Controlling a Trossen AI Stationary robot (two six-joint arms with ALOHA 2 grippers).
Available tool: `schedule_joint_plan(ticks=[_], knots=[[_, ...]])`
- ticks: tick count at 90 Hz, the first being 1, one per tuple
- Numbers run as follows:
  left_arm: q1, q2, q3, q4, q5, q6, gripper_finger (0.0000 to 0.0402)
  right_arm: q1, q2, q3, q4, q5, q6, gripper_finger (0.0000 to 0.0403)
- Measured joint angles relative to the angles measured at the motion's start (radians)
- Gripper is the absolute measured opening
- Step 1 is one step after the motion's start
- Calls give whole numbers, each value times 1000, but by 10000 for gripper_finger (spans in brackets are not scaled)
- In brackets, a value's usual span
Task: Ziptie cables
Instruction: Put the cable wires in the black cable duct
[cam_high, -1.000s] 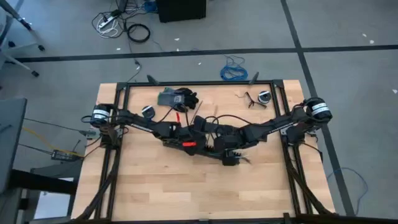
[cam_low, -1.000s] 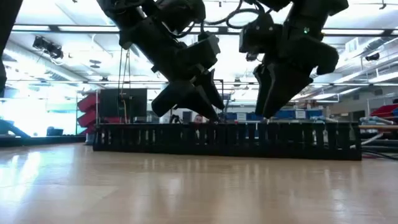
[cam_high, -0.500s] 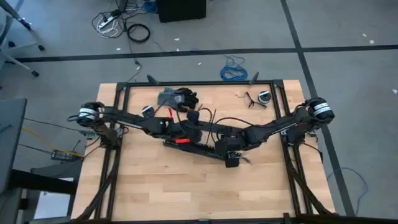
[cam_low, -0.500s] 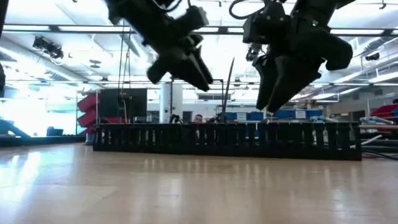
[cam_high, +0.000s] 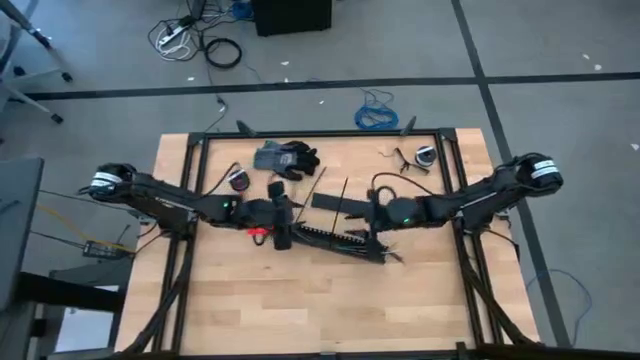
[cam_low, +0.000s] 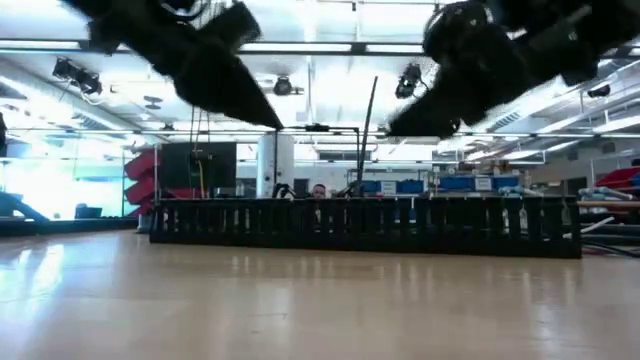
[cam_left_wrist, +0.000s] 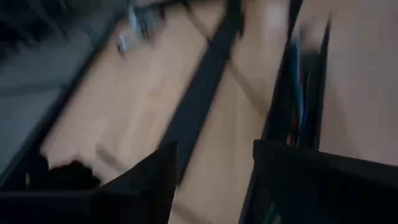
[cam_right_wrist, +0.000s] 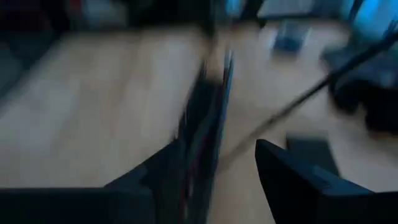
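Arms raised, fingers (cam_left_wrist: 211, 168) apart

A pair of dark grey gloves (cam_high: 286, 158) lies at the far edge of the light wooden worktop (cam_high: 250, 300). A coiled blue cable (cam_high: 377, 114) rests on the grey floor (cam_high: 560, 120) beyond it.

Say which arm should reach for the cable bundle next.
Probably left: the left gripper, open, hovers at the end of the cables. The right gripper, also open, sits over their other end.
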Motion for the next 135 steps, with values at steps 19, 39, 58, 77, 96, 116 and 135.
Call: schedule_joint_plan(ticks=[19,39,58,77,96,116,135], knots=[[-11,59,-296,725,-4,20,203,-4,108,-3,116,-5,-104,192],[-9,121,-354,842,0,20,203,-33,282,85,141,72,125,190],[3,186,-319,841,2,77,203,4,309,105,159,29,213,185],[54,220,-310,831,0,84,203,60,270,124,41,16,316,174],[79,265,-275,844,33,82,203,45,269,116,-115,82,396,164],[79,320,-204,763,99,65,203,9,273,125,-97,103,347,164],[83,418,-109,676,118,68,203,-9,296,132,-57,95,305,164]])
